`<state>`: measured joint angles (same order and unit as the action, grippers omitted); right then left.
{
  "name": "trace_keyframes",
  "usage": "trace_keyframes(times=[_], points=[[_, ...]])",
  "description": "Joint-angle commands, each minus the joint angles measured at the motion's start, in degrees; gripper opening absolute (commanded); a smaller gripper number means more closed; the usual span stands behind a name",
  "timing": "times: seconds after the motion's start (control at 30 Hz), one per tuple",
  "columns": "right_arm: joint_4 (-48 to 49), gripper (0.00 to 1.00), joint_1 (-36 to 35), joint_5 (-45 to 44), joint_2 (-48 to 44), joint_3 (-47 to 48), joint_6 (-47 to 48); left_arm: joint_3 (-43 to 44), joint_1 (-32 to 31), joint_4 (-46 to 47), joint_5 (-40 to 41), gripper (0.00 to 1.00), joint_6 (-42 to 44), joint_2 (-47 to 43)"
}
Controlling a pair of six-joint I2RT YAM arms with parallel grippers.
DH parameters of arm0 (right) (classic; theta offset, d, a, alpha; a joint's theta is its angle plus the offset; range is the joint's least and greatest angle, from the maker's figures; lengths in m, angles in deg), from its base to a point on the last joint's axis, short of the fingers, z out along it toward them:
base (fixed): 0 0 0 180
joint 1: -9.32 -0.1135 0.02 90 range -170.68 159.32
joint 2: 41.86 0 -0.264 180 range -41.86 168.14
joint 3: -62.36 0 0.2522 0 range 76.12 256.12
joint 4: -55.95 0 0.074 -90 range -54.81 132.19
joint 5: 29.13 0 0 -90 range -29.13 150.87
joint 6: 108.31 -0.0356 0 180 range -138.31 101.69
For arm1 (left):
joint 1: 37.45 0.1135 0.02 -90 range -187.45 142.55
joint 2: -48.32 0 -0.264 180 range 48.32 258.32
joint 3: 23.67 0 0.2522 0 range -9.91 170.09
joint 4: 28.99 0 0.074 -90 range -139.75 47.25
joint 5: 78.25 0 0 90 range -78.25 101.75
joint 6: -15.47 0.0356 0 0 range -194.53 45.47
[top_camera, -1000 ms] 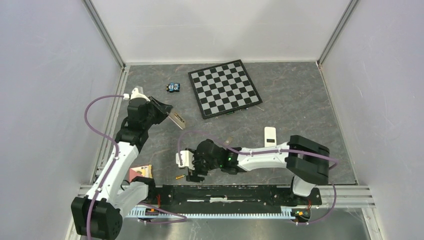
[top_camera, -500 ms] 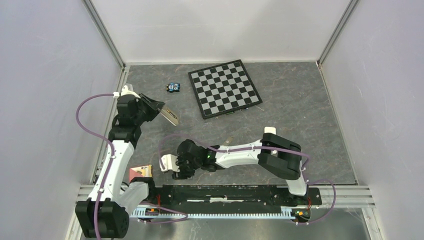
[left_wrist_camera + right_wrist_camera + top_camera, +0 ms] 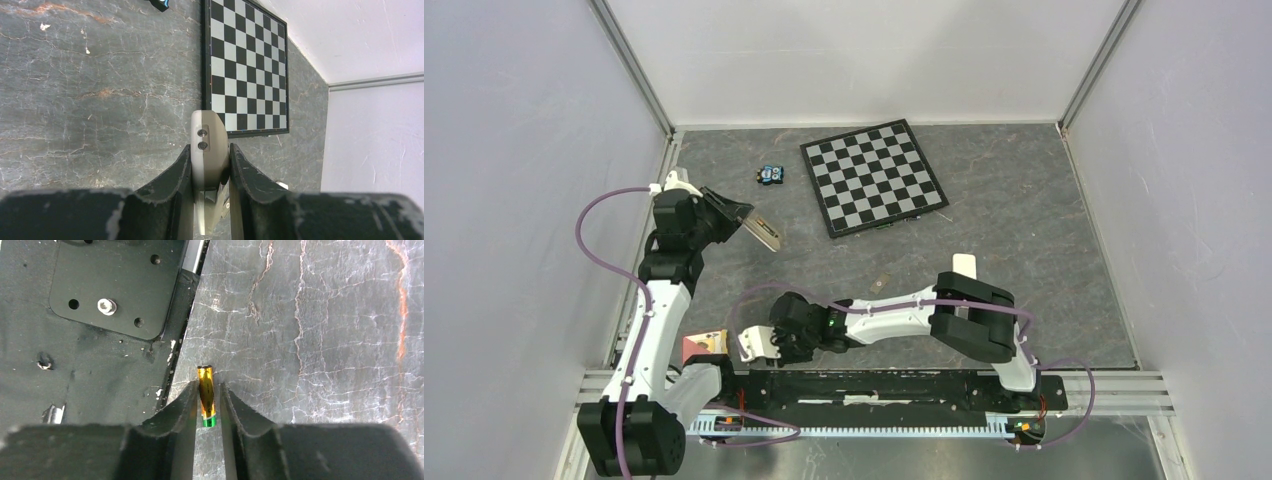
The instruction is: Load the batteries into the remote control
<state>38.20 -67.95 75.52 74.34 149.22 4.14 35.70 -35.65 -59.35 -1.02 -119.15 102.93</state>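
The right gripper (image 3: 207, 390) is down at the table (image 3: 325, 340), its two fingers pressed in on either side of a battery (image 3: 206, 399). The little gold cylinder with a green end appears to lie flat on the stone-patterned surface, right beside the edge of the black base plate (image 3: 100, 300). The fingers straddle it across its width, which looks like the sensible way to pinch something so thin without it rolling off. The left gripper (image 3: 210, 150) is clamped on the remote (image 3: 206, 132), held edge-on and raised clear of the table at the left side, not far from the chessboard (image 3: 874, 177). Holding it aloft and steady this way probably keeps its back within reach of the other arm. The two arms are well apart, so the battery would need lifting and carrying over to the remote. The compartment itself can be seen from above — and so can a second battery, already in it.
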Motion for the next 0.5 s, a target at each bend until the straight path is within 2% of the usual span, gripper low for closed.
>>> trace_keyframes(times=[0.0, 0.03, 0.1, 0.17, 0.23, 0.3, 0.47], points=[[-1.98, 0.19, -0.57, -4.05, 1.89, 1.71, 0.67, 1.26, 0.36, 2.71, -2.08, 0.02, 0.9, -0.7], [-2.12, 0.13, -0.64, -4.93, 1.86, 1.54, 0.66, 1.16, 0.41, 2.71, -2.02, 0.02, 0.85, -0.81], [-1.39, 0.07, -1.01, -8.2, 1.24, 0.82, 0.41, 1.11, 0.48, 2.71, -1.99, 0.02, 0.76, -1.08], [-0.85, 0.06, -1.42, -10.59, 0.47, -0.28, 0.6, 1.2, 0.44, 2.8, -2.16, 0.02, 0.59, -1.31], [-1.35, 0.11, -1.78, -11.94, 0.22, -0.55, 1.2, 1.16, 0.41, 2.92, -2.41, 0.02, 0.5, -1.44], [-2.69, 0.22, -2.14, -13.02, 0.43, -0.11, 1.85, 1.16, 0.42, 2.99, -2.52, 0.02, 0.41, -1.55], [-6.22, 0.29, -3.03, -13.79, 1.41, 1.46, 3.22, 1.18, 0.54, 2.89, -2.58, 0.02, 0.32, -2.03]])
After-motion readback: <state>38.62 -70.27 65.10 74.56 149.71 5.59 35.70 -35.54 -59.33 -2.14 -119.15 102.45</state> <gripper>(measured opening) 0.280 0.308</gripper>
